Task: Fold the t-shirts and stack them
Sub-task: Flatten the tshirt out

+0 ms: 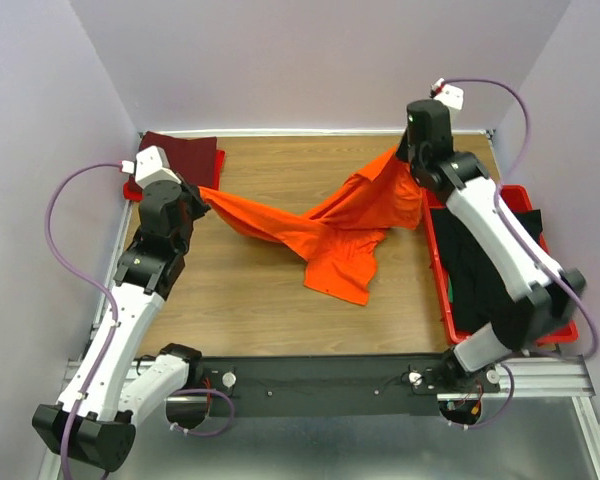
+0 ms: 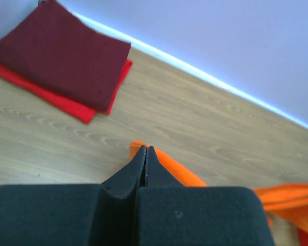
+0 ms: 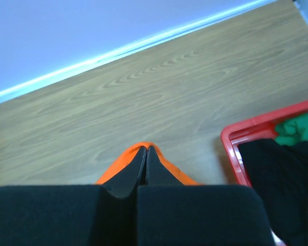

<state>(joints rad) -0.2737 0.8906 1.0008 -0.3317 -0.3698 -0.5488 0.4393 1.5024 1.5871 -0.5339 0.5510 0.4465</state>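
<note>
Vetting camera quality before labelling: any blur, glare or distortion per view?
Top external: sharp, evenly lit, no glare on the orange t-shirt. Left wrist: soft focus, maroon t-shirt fuzzy, wall edge bowed by the lens. Right wrist: same bowing, bluish fringe there, red tray rim soft.

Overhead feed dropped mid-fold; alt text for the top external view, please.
The left pincer and right pincer each grip an end of the orange t-shirt, its middle draped on the wooden table. A folded maroon t-shirt lies at the far left corner; a red tray of black clothing sits at right.
</note>
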